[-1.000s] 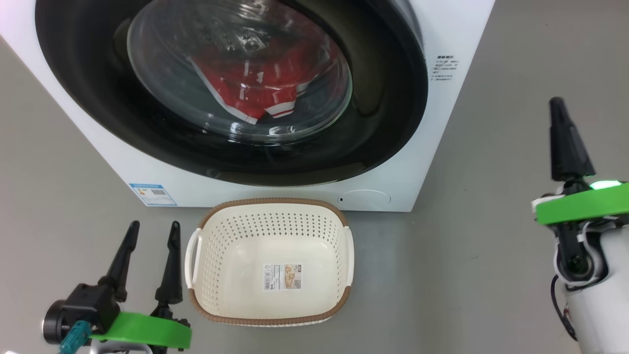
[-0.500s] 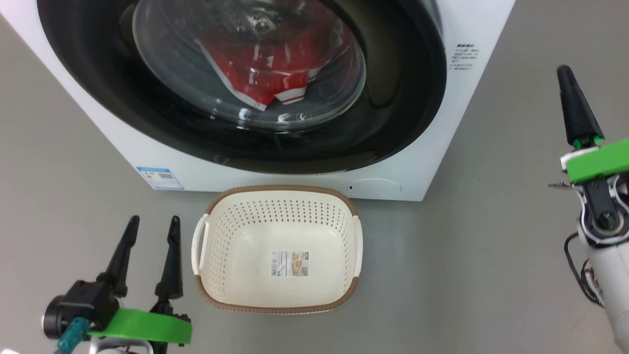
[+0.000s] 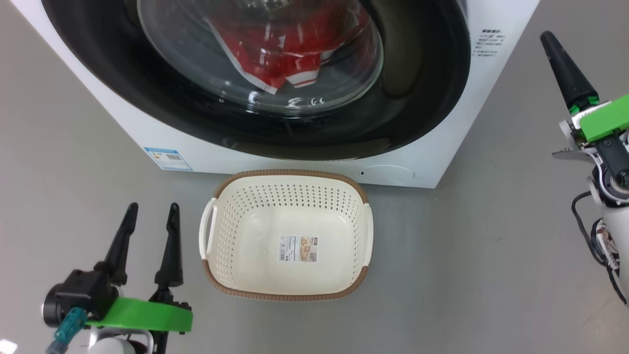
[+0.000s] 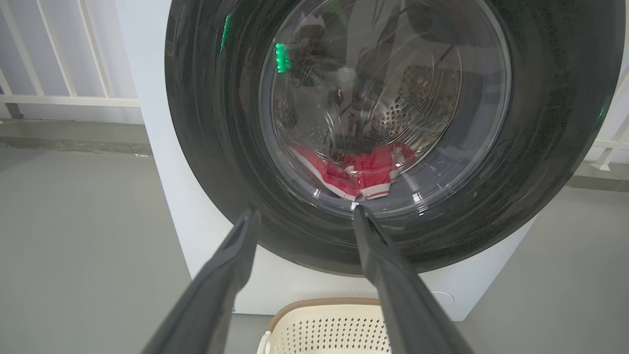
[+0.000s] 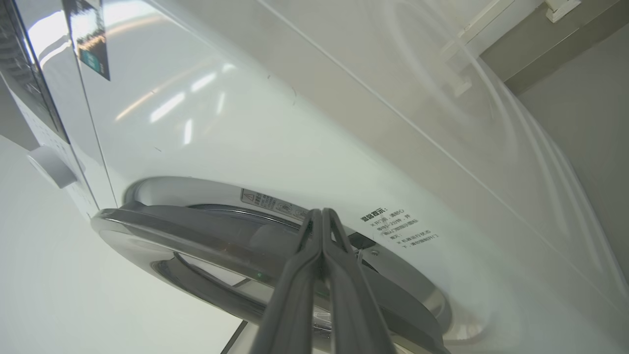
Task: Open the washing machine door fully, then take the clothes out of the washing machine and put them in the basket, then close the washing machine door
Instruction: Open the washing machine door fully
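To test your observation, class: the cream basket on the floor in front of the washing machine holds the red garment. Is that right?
Not quite. The basket holds just a paper label; the red garment lies inside the washing machine, behind the glass of its door, as the head view shows. The rest stands.

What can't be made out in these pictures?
Head view: top of the washing machine door, cut off by the upper edge.
Head and left wrist views: full shape of the clothes, behind glare on the door glass.
Head view: print on the basket label, too small to read.
Right wrist view: whether the shut right gripper touches the door rim; its own fingers cover the spot.
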Tool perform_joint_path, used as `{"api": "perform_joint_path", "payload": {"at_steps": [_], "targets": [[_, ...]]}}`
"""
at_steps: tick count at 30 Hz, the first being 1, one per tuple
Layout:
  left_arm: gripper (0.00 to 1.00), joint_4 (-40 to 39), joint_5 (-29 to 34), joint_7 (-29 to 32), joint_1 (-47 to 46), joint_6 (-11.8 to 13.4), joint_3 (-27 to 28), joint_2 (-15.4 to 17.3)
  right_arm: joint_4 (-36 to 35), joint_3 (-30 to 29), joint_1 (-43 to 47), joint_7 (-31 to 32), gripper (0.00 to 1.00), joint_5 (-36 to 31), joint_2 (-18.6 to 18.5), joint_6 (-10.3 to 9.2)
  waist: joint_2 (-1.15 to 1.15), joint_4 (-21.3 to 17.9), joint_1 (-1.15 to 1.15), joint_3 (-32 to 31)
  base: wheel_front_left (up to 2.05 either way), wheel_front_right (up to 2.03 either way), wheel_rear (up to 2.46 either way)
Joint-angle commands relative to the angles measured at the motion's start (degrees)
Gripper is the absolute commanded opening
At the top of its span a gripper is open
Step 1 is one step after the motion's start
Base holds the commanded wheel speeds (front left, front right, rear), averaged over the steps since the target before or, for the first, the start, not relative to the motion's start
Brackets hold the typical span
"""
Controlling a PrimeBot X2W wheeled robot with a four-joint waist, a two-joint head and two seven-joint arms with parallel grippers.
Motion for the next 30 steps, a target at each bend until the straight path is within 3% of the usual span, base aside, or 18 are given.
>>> {"api": "perform_joint_path", "payload": {"at_steps": [1,10,30], "targets": [[1.0,-1.63,-0.18,-0.54,-2.02,-0.17,1.93,0.84,-0.99,1.25,-1.35,1.35,0.0,0.77,-0.89,0.09,0.0,0.31,0.0,0.47,0.0,0.0,0.0],[1.0,-2.0,-0.2,-0.54,-2.96,-0.17,1.97,0.62,0.75,3.48,-5.86,8.05,0.0,4.52,-1.3,0.09,0.0,0.71,0.0,2.46,0.0,0.0,0.0],[1.0,-1.83,-0.41,-0.54,-4.15,-0.17,1.68,0.27,5.28,5.48,-12.28,14.18,0.0,6.9,-0.23,0.09,0.0,2.42,0.0,4.96,0.0,0.0,0.0]]}}
